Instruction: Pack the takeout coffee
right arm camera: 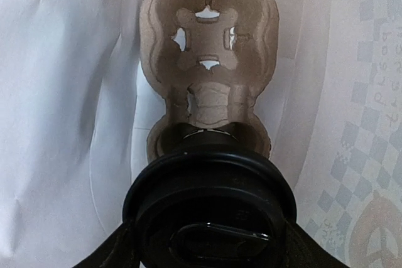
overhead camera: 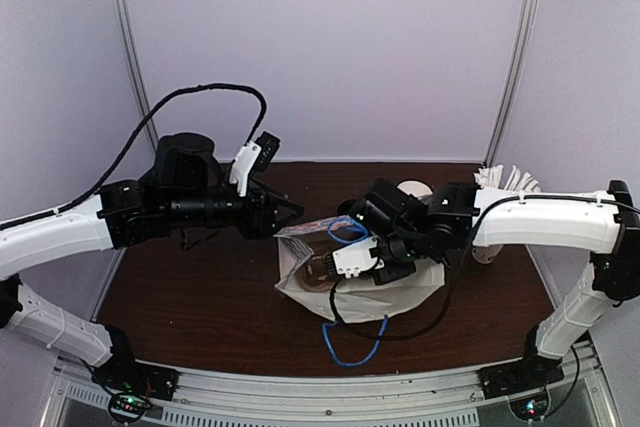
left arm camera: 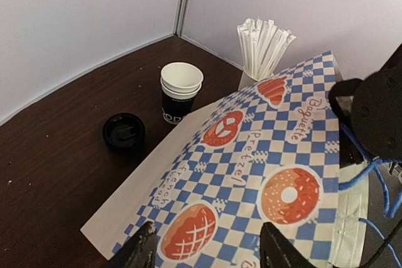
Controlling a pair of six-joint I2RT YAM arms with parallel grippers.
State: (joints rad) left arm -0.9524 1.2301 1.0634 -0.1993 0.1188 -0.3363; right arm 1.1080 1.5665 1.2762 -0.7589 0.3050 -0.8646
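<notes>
Setting: dark brown table inside pale booth walls, both arms reaching in over it to one paper bag, which lies on its side with its mouth turned toward the table's front edge. Item 1, the takeout coffee: black lidded cup, well inside the bag, clamped between the fingers of the right gripper; only its lid shows, filling the near part of the wrist view. Directly ahead of that gripper sits a cardboard cup carrier, its nearer well half hidden under the cup and its farther well bare; the cup is apparently held there to be seated in the nearer well, though whether it already bears on the carrier cannot be told. Item 2, left gripper: fingers standing apart, the bag's checked upper panel lying across the gap just ahead of them; no pinch on the paper is visible, and the likely purpose is to keep the mouth lifted for the other arm. Beyond the left gripper and clear of the bag: a loose black lid, a stack of lidless cups, a bundle of wrapped straws. Pose: left arm stretched nearly level, wrist toward the bag; right arm folded inward, wrist pitched down into the bag.
</notes>
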